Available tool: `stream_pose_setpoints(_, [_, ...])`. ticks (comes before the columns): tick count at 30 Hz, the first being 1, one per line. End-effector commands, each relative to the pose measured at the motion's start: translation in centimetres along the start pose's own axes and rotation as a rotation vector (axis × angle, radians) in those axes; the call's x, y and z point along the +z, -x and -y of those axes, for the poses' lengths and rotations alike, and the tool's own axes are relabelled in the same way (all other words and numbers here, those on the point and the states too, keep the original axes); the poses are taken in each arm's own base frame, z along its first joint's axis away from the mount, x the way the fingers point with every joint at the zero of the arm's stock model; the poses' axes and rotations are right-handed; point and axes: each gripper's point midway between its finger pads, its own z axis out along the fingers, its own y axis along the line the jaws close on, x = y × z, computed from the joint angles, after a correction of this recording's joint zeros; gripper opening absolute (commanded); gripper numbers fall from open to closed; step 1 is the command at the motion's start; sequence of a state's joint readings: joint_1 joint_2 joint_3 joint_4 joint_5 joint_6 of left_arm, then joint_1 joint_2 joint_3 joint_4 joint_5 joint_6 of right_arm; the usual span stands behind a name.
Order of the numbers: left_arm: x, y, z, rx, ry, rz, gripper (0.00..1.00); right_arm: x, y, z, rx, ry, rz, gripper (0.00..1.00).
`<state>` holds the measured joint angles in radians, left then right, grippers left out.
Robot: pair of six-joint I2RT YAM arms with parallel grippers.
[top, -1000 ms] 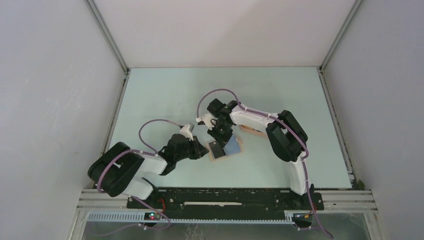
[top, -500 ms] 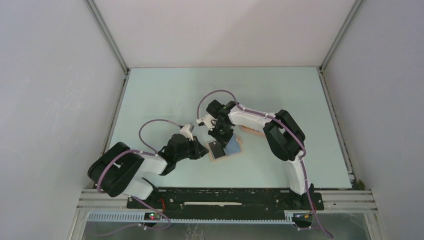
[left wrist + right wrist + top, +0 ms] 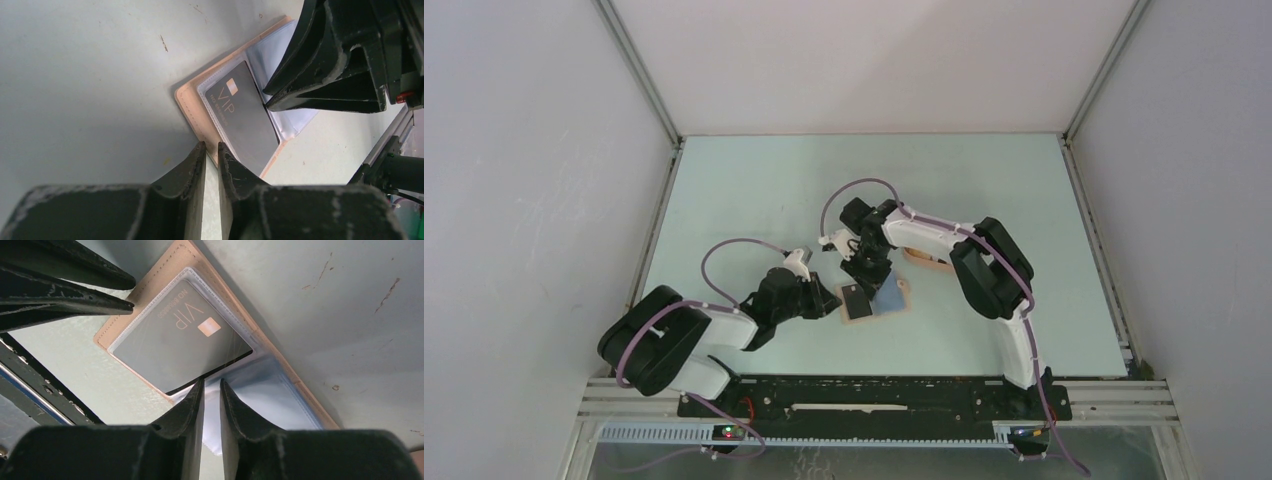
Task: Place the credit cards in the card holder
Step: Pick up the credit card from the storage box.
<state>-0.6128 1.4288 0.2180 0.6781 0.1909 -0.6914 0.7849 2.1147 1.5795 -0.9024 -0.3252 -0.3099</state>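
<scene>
Right end effector (image 3: 211, 382) looser; dark VIP card (image 3: 180, 340)

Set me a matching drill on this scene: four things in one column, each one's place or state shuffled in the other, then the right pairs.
1. VIP card
2. card holder
3. left hand
4. right hand

A. tips at the holder's outer tan edge
B. lying open on the table
C. tucked in a clear sleeve
D. tips at the card's edge nearest the holder's middle

Pairs: 1-C, 2-B, 3-A, 4-D
</scene>
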Motion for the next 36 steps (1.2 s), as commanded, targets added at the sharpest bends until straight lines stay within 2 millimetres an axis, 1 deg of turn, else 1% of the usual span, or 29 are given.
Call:
stream_pose_setpoints(1, [-0.9,-1.4,-1.4,0.001,0.062,-0.048,0.22,-2.0,1.1,-0.2,-0.008,0.02,0.063,0.26])
stream_pose_setpoints(4, [-1.7,-0.5,-0.8,0.006,0.054,-0.014,0.26,-4.1,1.5,-0.4,-0.044,0.015,0.117,0.29])
stream_pose_setpoints(5, [-2.0,-0.1,-0.4,0.008,0.049,-0.001,0.29,-4.7,1.7,-0.7,-0.059,0.018,0.136,0.3])
stream_pose_setpoints(8, [-3.5,2.0,1.3,0.014,0.019,0.06,0.42,-6.4,1.8,-1.4,-0.097,0.022,0.179,0.32])
stream_pose_setpoints(9, [-4.1,2.9,2.1,0.02,0.007,0.084,0.51,-6.9,1.9,-1.6,-0.107,0.022,0.192,0.32])
stream_pose_setpoints(10, [-4.8,3.8,3.0,0.03,-0.006,0.103,0.67,-7.5,1.9,-1.8,-0.12,0.019,0.205,0.33])
stream_pose_setpoints(11, [-5.7,5.2,4.1,0.041,-0.025,0.136,0.78,-8.2,1.9,-2.0,-0.13,0.018,0.221,0.33])
stream_pose_setpoints(12, [-6.7,6.4,5.2,0.051,-0.036,0.164,0.96,-8.9,1.9,-2.1,-0.136,0.015,0.239,0.34])
stream_pose_setpoints(13, [-7.7,7.8,6.5,0.064,-0.056,0.196,0.99,-9.6,1.9,-2.2,-0.14,0.014,0.258,0.34])
stream_pose_setpoints(16, [-11.2,11.9,10.3,0.066,-0.104,0.287,1.0,-11.8,1.9,-2.3,-0.151,-0.004,0.318,0.35])
stream_pose_setpoints(18, [-13.1,14.1,13.0,0.035,-0.15,0.316,1.0,-13.0,1.4,-1.9,-0.144,-0.02,0.349,0.37])
stream_pose_setpoints(21, [-15.5,16.9,16.8,-0.04,-0.206,0.319,1.0,-14.8,0.9,-1.4,-0.134,-0.039,0.408,0.38])
stream_pose_setpoints(22, [-15.9,17.4,17.4,-0.071,-0.198,0.303,1.0,-15.4,0.7,-1.1,-0.128,-0.047,0.427,0.39])
stream_pose_setpoints(23, [-16.7,18.3,18.5,-0.095,-0.204,0.307,1.0,-16.0,0.5,-0.9,-0.124,-0.053,0.444,0.39])
stream_pose_setpoints(24, [-17.3,19.4,19.3,-0.119,-0.205,0.319,1.0,-16.6,0.2,-0.6,-0.118,-0.062,0.462,0.39])
stream_pose_setpoints(25, [-18.4,20.7,20.5,-0.138,-0.215,0.339,1.0,-17.3,0.0,-0.4,-0.111,-0.071,0.481,0.4])
stream_pose_setpoints(27, [-20.0,22.5,21.9,-0.164,-0.215,0.365,1.0,-18.4,-0.5,0.3,-0.092,-0.087,0.522,0.41])
stream_pose_setpoints(29, [-21.3,23.7,22.9,-0.185,-0.22,0.387,1.0,-19.5,-1.1,1.0,-0.069,-0.096,0.558,0.41])
stream_pose_setpoints(32, [-22.7,24.5,24.1,-0.205,-0.247,0.409,1.0,-20.7,-1.8,2.0,-0.035,-0.102,0.6,0.42])
stream_pose_setpoints(36, [-24.2,25.2,25.0,-0.193,-0.268,0.43,1.0,-21.4,-2.4,3.1,-0.002,-0.104,0.632,0.42])
